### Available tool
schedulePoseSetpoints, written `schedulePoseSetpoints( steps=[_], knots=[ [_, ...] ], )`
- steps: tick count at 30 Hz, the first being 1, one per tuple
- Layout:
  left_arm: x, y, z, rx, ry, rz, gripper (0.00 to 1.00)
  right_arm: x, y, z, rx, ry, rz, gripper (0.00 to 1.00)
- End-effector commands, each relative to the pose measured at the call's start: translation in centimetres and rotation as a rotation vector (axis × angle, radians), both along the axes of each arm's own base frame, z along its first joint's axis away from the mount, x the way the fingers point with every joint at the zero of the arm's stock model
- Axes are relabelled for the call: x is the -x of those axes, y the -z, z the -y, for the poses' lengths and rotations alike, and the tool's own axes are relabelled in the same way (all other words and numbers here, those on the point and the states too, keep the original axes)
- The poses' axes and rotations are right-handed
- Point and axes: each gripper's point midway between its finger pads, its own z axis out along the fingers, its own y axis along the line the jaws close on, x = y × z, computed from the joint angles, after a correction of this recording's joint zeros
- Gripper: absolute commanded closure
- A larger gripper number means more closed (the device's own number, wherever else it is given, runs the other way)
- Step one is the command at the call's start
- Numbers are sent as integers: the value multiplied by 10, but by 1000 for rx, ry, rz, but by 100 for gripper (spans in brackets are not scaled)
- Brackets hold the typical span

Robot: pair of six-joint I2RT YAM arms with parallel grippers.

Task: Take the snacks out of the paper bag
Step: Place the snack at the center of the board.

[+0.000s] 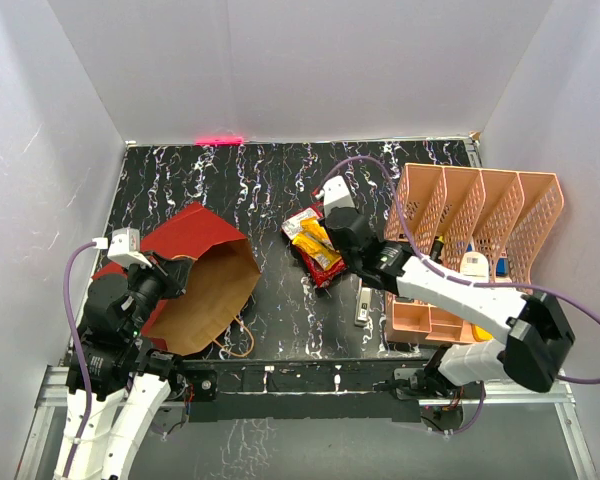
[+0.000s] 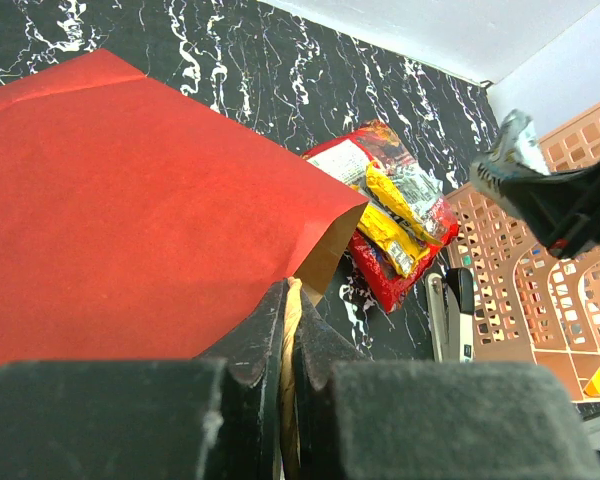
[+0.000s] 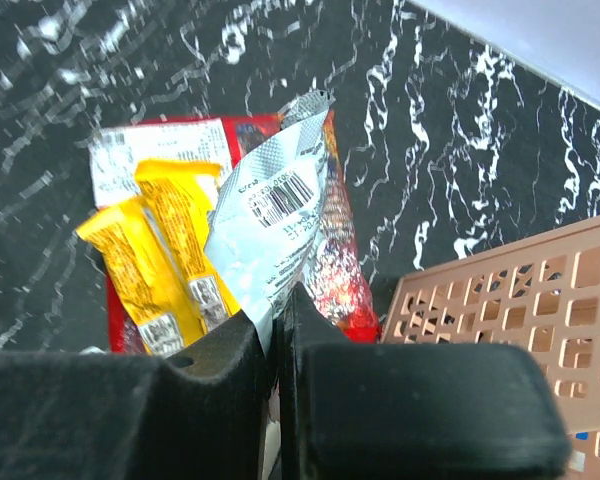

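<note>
**A:** Left wrist view. Your left gripper (image 2: 290, 298) had its jaws pressed together on the tan cord handle of the paper bag (image 2: 130, 200) at bottom centre. The bag's red wall filled the left of the frame. My judgement: you were steadying the bag's mouth.

**B:** Noted. In the right wrist view your right gripper (image 3: 276, 318) was pinching the lower corner of a silver foil packet (image 3: 265, 215), which stood up from the jaws at frame centre. Just beyond it lay the other snacks: two yellow packets (image 3: 155, 265) on a red packet (image 3: 335, 275), on the black table (image 3: 460, 120).

**A:** So the step in hand looked like set-down, with one packet out, held at the pile and not yet let go. In the top view the snacks (image 1: 315, 245) sat at centre, well apart from the bag at lower left.

**B:** Next move, as I judged it: you needed to spread the right jaws so the packet dropped onto the pile, then reach for the bag's mouth. The brown inside showed no packets where I could see it. The deep end was hidden, so I could not tell whether the bag was empty.

**A:** Farther right, the orange rack (image 1: 480, 215) stood near the pile, with a grey gadget (image 1: 362, 305) lying just beside the rack's lower left corner. You had little room on that side for the release.
</note>
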Motion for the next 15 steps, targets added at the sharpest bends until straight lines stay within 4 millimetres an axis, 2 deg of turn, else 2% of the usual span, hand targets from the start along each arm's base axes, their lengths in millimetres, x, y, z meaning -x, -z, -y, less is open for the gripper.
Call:
schedulePoseSetpoints(
  steps=[1,8,11,15],
  knots=[
    [-3,-5,1,2,3,19,100,-9,-2,4,120,32,-13,92],
    [-3,-5,1,4,3,22,100,-16,19,3,249,22,-63,92],
    [-3,-6,1,5,4,24,100,-20,24,-3,278,-5,-64,88],
    [-2,-6,1,5,3,28,100,-27,37,-3,347,9,-82,87]
  ],
)
